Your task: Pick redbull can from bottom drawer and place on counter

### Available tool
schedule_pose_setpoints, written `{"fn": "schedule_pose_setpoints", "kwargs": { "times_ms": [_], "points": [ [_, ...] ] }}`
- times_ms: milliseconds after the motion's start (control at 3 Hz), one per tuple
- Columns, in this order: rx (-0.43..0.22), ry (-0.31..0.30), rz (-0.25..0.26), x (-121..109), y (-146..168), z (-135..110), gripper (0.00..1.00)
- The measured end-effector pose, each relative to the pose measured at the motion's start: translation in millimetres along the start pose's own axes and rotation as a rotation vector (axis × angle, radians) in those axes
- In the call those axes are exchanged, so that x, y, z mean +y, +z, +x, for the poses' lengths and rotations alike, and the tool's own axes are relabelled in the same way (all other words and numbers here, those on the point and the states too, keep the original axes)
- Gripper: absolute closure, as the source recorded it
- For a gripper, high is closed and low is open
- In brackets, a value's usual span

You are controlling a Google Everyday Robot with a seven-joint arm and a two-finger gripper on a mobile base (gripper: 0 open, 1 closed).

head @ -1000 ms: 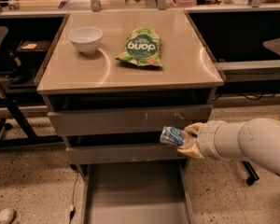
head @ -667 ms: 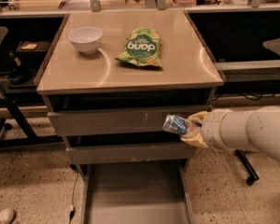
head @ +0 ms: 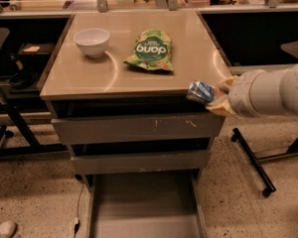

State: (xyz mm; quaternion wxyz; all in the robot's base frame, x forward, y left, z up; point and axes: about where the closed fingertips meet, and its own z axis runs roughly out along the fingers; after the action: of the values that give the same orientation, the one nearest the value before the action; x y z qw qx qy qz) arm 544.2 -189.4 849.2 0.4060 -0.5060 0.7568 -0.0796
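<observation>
The redbull can (head: 201,91), silver and blue, is held lying sideways in my gripper (head: 216,95) at the front right edge of the counter (head: 104,76), about level with its top. The gripper is shut on the can; my white arm reaches in from the right. The bottom drawer (head: 144,209) is pulled out below, its grey floor bare.
A white bowl (head: 92,41) stands at the counter's back left and a green snack bag (head: 150,50) lies at its middle. The two upper drawers (head: 139,128) are closed. A chair stands at the left, a wheeled stand base (head: 253,162) at the right, benches behind.
My gripper has risen with the can from beside the upper drawer fronts to the height of the counter's front right edge.
</observation>
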Motion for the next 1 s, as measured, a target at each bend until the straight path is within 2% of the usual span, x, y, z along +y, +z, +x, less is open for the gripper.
{"fn": "schedule_pose_setpoints", "kwargs": {
  "times_ms": [333,667,1000],
  "points": [
    [0.029,0.007,0.042,-51.0,2.7,-12.3,1.0],
    [0.076,0.012,0.055,-124.2,31.2,-46.2,1.0],
    [0.077,0.013,0.054,-124.1,31.3,-45.9,1.0]
  ]
}}
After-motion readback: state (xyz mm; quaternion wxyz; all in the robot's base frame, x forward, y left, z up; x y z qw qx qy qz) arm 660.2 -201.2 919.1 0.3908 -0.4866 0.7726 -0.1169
